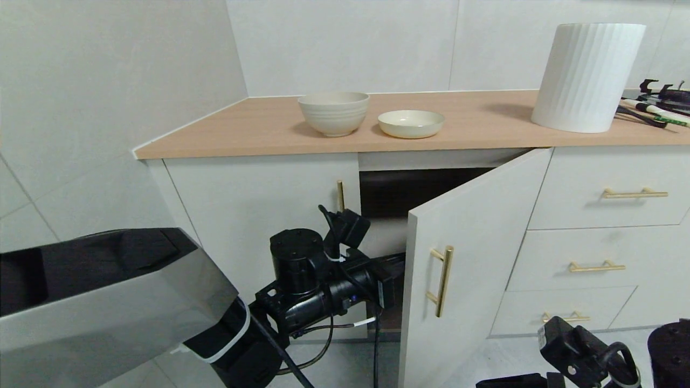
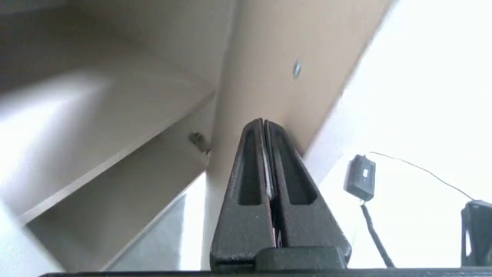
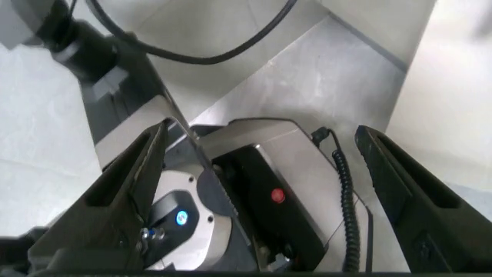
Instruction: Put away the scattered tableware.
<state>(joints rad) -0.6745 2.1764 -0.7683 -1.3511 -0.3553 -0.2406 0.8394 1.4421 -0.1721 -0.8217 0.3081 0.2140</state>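
A beige bowl [image 1: 333,112] and a shallow cream dish [image 1: 411,123] stand side by side on the wooden countertop [image 1: 242,132]. Below them the cabinet door [image 1: 474,248] hangs half open. My left arm [image 1: 323,275] stretches low into the gap behind that door. In the left wrist view my left gripper [image 2: 264,127] is shut with nothing in it, its tips close to the door's inner face [image 2: 307,46], beside a cabinet shelf [image 2: 100,146]. My right gripper [image 3: 261,192] is open and empty, low down over the floor, far from the tableware.
A tall white ribbed container [image 1: 587,75] stands on the counter's right, with several utensils [image 1: 657,105] beyond it. Drawers with brass handles [image 1: 595,266] fill the right side. The left cabinet door [image 1: 259,215] is closed. A wall borders the left.
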